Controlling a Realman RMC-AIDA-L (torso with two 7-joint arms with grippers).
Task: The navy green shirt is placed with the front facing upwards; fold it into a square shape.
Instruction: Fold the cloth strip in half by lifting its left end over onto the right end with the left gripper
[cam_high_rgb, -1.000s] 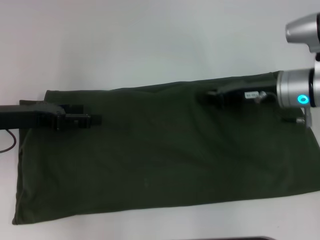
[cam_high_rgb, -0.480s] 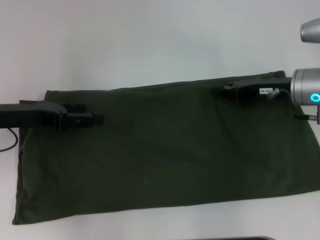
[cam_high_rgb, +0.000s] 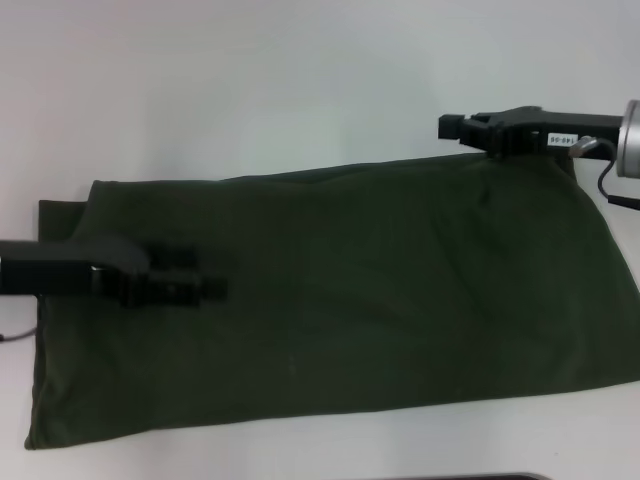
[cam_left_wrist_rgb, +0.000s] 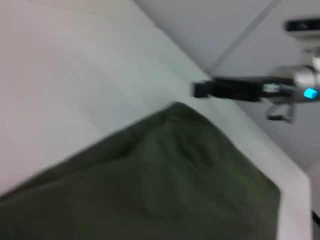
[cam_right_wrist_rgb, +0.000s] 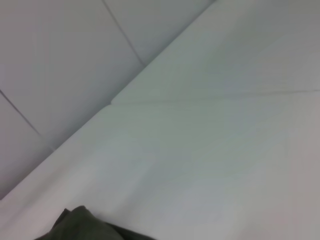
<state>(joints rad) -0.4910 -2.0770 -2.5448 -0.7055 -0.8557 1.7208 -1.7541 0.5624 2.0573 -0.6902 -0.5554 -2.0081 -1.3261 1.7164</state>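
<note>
Shirt (cam_high_rgb: 340, 300) lies flat on the white counter (cam_high_rgb: 300, 90), folded into a long band, plain side up. My left end effector (cam_high_rgb: 205, 280) over its left part, holding nothing, opening unclear. My right end effector (cam_high_rgb: 450, 127) beyond far right corner, empty, opening unclear.

The boxy black left gripper (cam_high_rgb: 195, 275) is showing ridged fingers; the black right gripper (cam_high_rgb: 452, 127) is wearing a white label, silver wrist and grey cable.
</note>
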